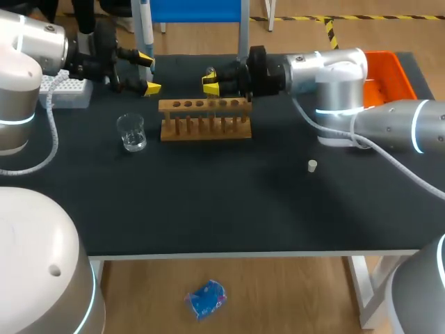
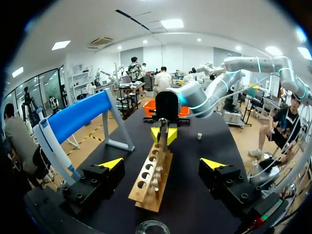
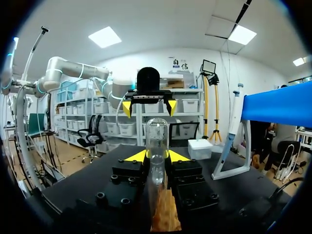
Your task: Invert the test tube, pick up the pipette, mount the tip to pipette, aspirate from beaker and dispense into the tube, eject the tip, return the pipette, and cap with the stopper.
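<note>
While the right pincer (image 3: 157,156) clamps the test tube (image 3: 156,134) between both yellow tips, rounded end up, the tube's lower end is lost between the finger blocks. It is held close by the wooden rack (image 1: 205,120) and is barely discernible from overhead. Left pincer (image 2: 162,163) gapes wide, holding nothing. Beaker (image 1: 131,132) near rack's left end; only its rim shows in the left wrist view. Stopper (image 1: 313,165) lies alone on the surface (image 1: 243,202).
</note>
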Robot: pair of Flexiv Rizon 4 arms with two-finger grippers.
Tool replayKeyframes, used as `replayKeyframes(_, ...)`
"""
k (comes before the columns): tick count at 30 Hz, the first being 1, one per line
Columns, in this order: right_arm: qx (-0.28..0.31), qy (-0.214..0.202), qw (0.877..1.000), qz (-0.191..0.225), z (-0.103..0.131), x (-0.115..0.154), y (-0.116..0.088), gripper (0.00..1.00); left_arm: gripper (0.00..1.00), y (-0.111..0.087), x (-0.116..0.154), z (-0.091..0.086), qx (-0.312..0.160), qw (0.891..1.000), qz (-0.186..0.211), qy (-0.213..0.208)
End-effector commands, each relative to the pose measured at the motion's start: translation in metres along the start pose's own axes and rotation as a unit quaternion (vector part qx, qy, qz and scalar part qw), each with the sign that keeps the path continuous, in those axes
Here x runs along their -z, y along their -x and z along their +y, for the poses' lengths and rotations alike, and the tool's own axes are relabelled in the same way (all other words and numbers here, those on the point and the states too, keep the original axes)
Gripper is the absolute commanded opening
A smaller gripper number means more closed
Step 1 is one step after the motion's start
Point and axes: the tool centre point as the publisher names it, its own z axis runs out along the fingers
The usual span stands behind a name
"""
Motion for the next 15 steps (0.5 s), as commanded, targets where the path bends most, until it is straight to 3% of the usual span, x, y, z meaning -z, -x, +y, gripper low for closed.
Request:
replayKeyframes(1,-0.001,0.002,1.0,-0.005,0.005,0.002,-0.004,0.0,1.0,0.0,0.001,-0.001,0.001,1.0,0.0,0.002)
replayKeyframes(15,0.002,0.006,1.0,-0.008,0.019,0.001,-0.004,0.0,1.0,0.0,0.001,-0.001,0.001,1.0,0.0,0.002)
